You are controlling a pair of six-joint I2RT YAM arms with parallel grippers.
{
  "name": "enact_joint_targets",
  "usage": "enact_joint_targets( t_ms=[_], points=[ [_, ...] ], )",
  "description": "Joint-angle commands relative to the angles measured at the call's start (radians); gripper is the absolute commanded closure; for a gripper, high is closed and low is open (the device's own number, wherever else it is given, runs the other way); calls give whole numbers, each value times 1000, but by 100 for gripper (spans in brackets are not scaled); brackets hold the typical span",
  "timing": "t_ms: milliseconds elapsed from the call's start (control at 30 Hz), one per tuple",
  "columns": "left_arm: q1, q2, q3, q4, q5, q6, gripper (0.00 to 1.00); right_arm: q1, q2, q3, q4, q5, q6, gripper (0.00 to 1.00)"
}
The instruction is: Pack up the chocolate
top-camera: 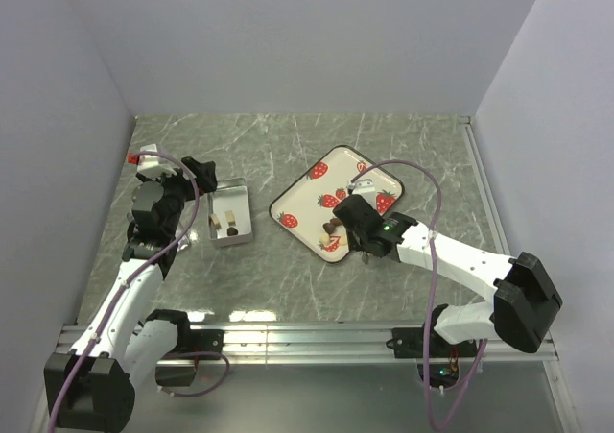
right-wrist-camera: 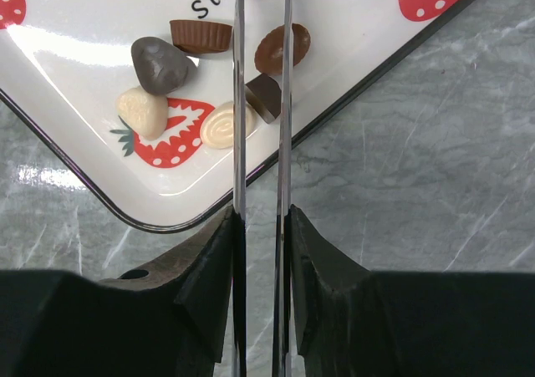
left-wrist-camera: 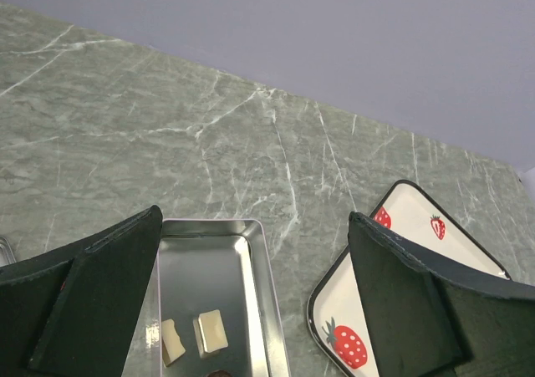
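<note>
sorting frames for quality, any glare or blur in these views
right wrist: white glare patch on the glossy strawberry-print tray; left wrist: even light, silver rectangular metal tin reflects softly; top external: sharp, bright reflections on the near-edge aluminium rail

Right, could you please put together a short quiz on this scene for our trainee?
1. True or false: the left pincer is shut.
2. What sits between the right pincer's fingers? A, white heart-shaped one; B, metal tongs; C, ridged cup.
3. In the left wrist view, how many cream pieces show in the tin?
Key: 1 false, it is wide open; 2 B; 3 two.
</note>
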Motion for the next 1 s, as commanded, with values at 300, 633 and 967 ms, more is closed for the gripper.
enact_joint_targets(
  t_ms=[300,633,967],
  points=[
    [-3,1,34,36,18,-5,0,-6,-69,50,-2,41,-21,71],
    [-3,4,34,36,16,-5,1,46,-26,178,-11,60,-61,71],
    [-3,-4,32,27,5,-5,1,193,164,448,-9,52,-141,70]
  ],
)
